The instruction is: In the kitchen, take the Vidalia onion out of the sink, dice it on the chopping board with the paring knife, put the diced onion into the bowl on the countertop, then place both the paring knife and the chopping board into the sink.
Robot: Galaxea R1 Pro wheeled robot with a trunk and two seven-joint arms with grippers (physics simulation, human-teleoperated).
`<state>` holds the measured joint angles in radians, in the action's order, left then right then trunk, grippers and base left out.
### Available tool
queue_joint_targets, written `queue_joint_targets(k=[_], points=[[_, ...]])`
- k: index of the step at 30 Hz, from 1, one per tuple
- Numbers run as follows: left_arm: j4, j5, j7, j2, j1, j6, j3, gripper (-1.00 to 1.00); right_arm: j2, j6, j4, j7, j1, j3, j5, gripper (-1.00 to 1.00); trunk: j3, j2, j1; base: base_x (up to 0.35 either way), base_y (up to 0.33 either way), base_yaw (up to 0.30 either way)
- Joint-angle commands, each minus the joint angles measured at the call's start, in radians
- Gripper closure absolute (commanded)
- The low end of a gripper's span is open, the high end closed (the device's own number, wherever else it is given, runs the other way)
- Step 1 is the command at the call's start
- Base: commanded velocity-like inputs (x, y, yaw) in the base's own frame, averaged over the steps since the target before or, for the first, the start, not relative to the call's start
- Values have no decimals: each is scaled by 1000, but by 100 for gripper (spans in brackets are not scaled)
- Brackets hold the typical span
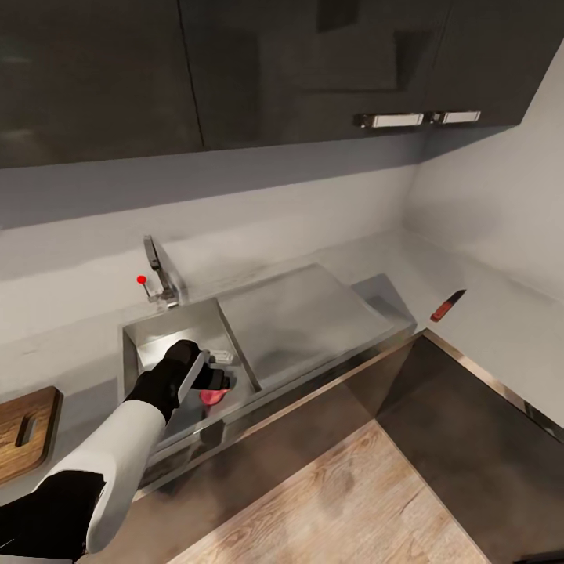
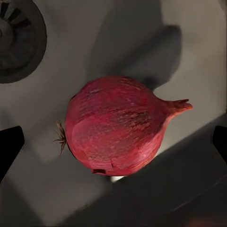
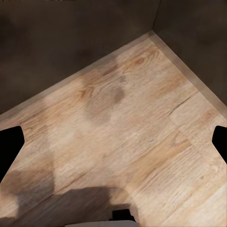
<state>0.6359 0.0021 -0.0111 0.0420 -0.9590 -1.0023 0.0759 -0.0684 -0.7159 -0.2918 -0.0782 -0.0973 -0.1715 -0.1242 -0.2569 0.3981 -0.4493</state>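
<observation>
The reddish Vidalia onion lies on the floor of the sink, near the round drain. My left gripper reaches down into the basin and stands open, one dark fingertip on each side of the onion, apart from it. The chopping board lies on the countertop at the far left. To the right of the sink, on that worktop, rests the paring knife. My right gripper is open over the wooden floor. The bowl is out of view.
A chrome tap with a red knob stands behind the basin. The flat drainboard lies to its right. Dark wall cabinets hang above. Wooden floor lies in front of the base units.
</observation>
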Motion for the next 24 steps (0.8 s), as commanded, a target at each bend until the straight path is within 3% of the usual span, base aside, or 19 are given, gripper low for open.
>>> queue_joint_targets(k=[1, 24], points=[[-3, 0, -1, 0, -1, -3, 2, -100, -1, -2, 0, -8, -1, -3, -11, -100, -3, 2, -1, 56, 0, 0], [-20, -1, -1, -1, -1, -2, 2, -100, -1, -2, 0, -8, 0, -3, -11, -100, -19, 2, -1, 9, 0, 0]])
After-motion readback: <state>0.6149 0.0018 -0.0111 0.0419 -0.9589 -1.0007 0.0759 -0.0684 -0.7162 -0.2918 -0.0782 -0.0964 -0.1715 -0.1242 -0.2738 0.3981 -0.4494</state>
